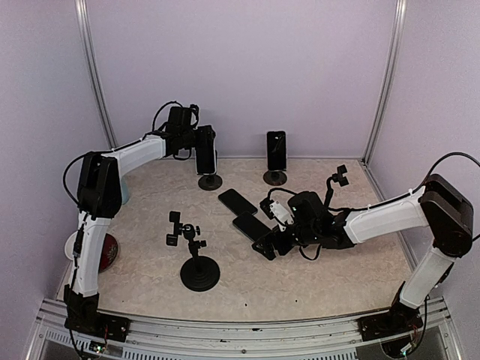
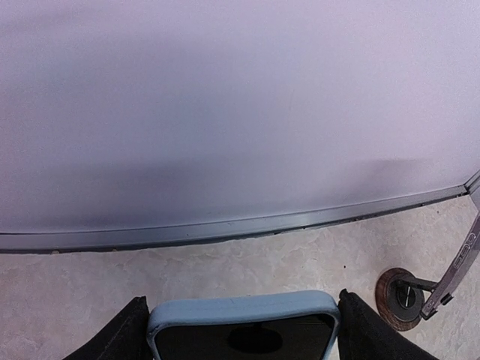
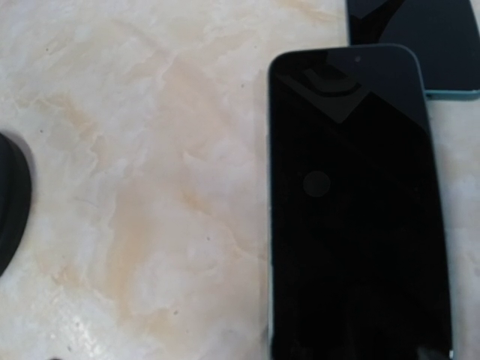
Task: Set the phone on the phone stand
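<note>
A phone in a light blue case (image 2: 244,311) stands upright between my left gripper's (image 1: 204,150) fingers (image 2: 112,337), which press on both its sides; it is shut on this phone. In the top view this phone (image 1: 206,157) sits just above a black stand base (image 1: 210,181) near the back wall. My right gripper (image 1: 268,245) is low over the table, open, beside a dark phone (image 3: 356,202) lying flat. Its fingers do not show in the right wrist view. An unoccupied phone stand (image 1: 199,271) stands at the front left.
A second flat phone (image 1: 238,200) lies behind the first. At the back another phone (image 1: 276,148) stands upright on a stand (image 1: 275,178). A further stand head (image 1: 341,176) rises at the right. A red object (image 1: 109,251) sits at the left edge.
</note>
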### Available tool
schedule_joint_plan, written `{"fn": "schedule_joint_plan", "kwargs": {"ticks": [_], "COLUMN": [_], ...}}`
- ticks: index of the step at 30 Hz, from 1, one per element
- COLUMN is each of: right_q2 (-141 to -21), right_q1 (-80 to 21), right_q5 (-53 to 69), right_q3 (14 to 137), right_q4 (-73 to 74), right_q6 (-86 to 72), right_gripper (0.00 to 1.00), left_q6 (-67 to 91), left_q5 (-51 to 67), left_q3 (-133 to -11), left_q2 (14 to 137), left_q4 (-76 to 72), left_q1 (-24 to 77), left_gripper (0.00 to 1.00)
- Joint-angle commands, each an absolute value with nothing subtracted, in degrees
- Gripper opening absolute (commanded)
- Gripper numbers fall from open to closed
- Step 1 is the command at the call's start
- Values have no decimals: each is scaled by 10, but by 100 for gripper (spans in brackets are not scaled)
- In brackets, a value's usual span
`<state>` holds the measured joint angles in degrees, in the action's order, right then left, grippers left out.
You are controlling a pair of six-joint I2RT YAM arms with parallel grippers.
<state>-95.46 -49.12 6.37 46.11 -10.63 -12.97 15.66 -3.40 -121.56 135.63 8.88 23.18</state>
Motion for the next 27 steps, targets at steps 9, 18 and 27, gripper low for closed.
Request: {"fn": "schedule_joint_plan", "kwargs": {"ticks": [9, 18, 27], "right_q2": [-953, -954, -953], "right_q1": [-496, -495, -496], "right_q5": [57, 57, 55], "right_q3": [452, 451, 451], "right_q4": [-116, -116, -117], "right_q6": [-131, -131, -132], "right_gripper": [100, 100, 100], "left_q6": [182, 164, 113], "left_q5": [7, 3, -54], "left_q3": [-1227, -1229, -1210], "left_q2": [1383, 1384, 1369], "left_q4": [86, 87, 86], "left_q1": [229, 237, 264], "left_gripper": [77, 77, 78]}}
